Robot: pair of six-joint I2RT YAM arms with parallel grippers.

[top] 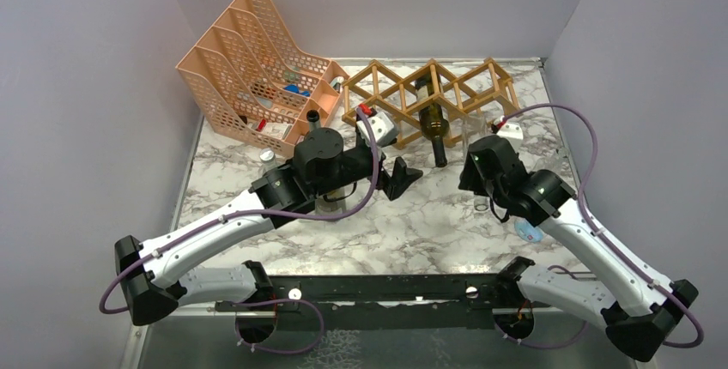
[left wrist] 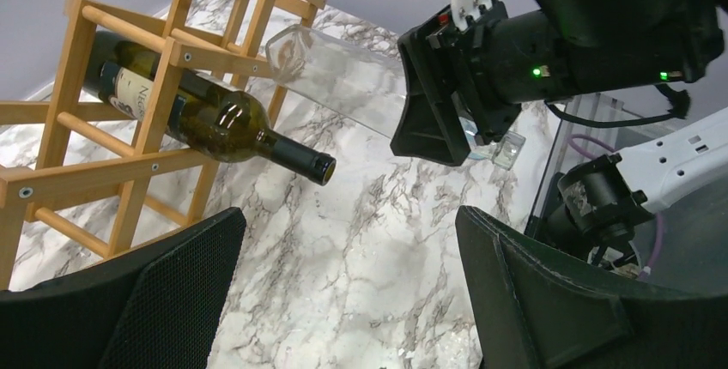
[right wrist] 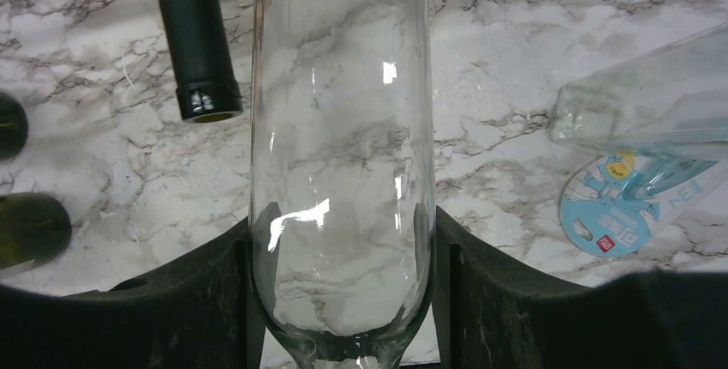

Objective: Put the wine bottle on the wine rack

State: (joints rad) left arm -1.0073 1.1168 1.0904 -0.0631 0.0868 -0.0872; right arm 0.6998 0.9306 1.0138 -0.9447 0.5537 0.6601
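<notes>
Wine bottle (right wrist: 339, 154), the clear glass one, sits clamped between the fingers of the right gripper (right wrist: 341, 249). It's tilted over the marble table (top: 386, 223), close to the front of the wine rack (top: 429, 86). A dark green bottle (left wrist: 215, 116) lies in a rack cell, its neck poking out toward the arms. The left gripper (left wrist: 343, 292) hovers nearby, fingers spread wide and holding nothing. A peach file organizer (top: 257, 69) stands to the left of the rack.
</notes>
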